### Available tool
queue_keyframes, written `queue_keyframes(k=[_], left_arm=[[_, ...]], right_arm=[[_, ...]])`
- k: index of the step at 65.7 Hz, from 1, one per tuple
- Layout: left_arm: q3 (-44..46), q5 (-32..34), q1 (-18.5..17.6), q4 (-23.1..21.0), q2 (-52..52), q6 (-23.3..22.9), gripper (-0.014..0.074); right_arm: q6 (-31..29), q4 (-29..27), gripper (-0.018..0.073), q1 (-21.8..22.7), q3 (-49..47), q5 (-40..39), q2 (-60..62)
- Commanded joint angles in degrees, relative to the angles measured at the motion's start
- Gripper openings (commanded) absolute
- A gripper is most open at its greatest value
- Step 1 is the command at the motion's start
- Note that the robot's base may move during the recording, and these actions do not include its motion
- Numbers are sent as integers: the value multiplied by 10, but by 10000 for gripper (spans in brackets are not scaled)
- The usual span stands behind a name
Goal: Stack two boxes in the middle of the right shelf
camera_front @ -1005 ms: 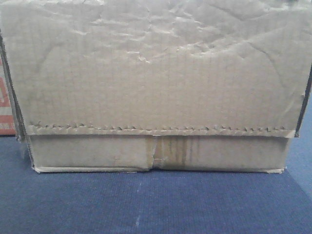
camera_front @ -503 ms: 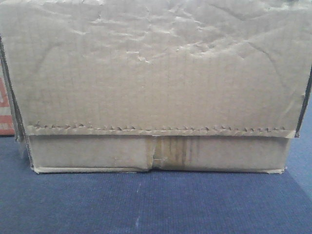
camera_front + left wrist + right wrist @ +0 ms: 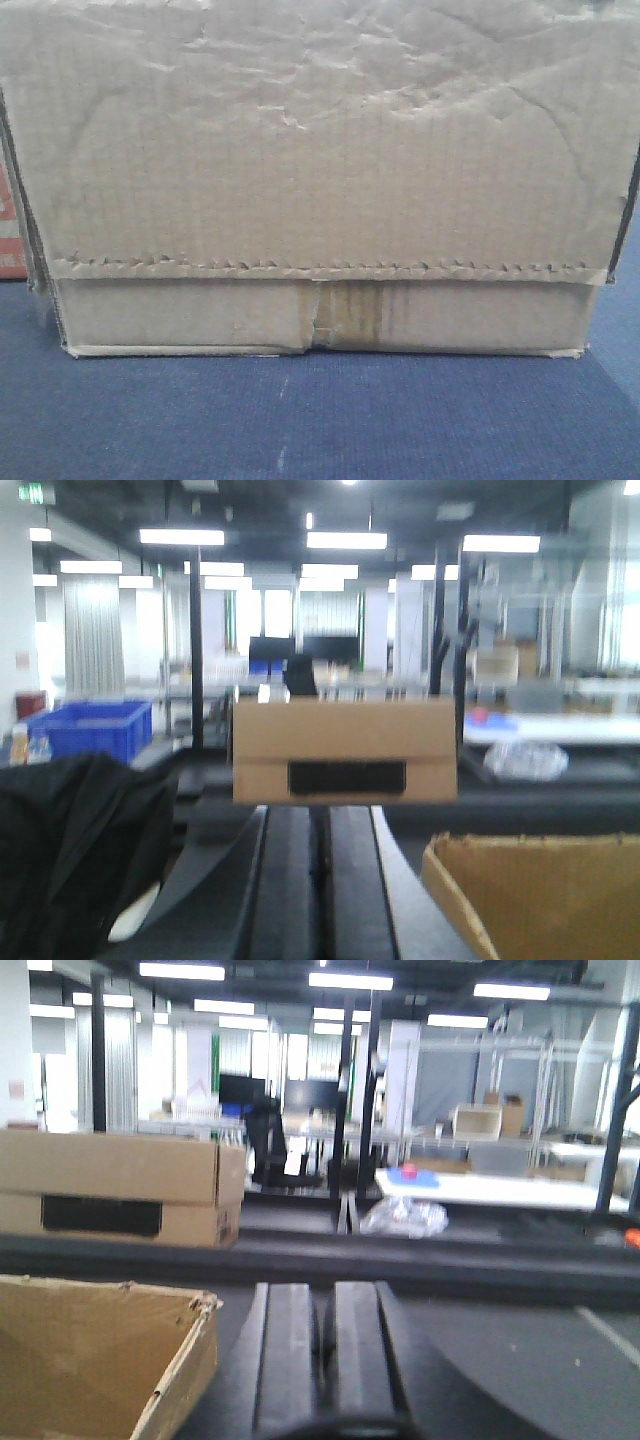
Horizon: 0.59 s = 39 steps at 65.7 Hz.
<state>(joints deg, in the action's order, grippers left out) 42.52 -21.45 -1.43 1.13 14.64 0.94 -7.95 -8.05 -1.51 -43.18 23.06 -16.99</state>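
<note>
Carton (image 3: pixel 320 150) flanked by left pincer (image 3: pixel 320 870) and right pincer (image 3: pixel 325 1350), both closed, empty, just clear of its side edges.

Left gripper (image 3: pixel 320 825) is noted with fingers pressed together. A closed brown box (image 3: pixel 345 750) is seen straight ahead of it, an open carton (image 3: pixel 540 890) just right, black fabric (image 3: pixel 70 850) left.

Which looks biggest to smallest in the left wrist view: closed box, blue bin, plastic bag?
closed box
blue bin
plastic bag
The bin sits farther back, so real sizes are unsure.
</note>
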Motion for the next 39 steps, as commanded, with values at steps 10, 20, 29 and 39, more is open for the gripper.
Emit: queue_keyframes(k=[10, 20, 29, 39], left_arm=[[134, -158, -6, 3, 161, 3, 291], [155, -167, -41, -8, 232, 3, 472], [170, -216, -47, -8, 296, 3, 560], [225, -298, -46, 9, 389, 3, 561]], right_arm=[[-1, 8, 345, 2, -114, 49, -159], [-1, 8, 530, 1, -122, 44, -210], [-1, 8, 559, -6, -122, 46, -229], [-1, 8, 559, -23, -122, 49, -240]])
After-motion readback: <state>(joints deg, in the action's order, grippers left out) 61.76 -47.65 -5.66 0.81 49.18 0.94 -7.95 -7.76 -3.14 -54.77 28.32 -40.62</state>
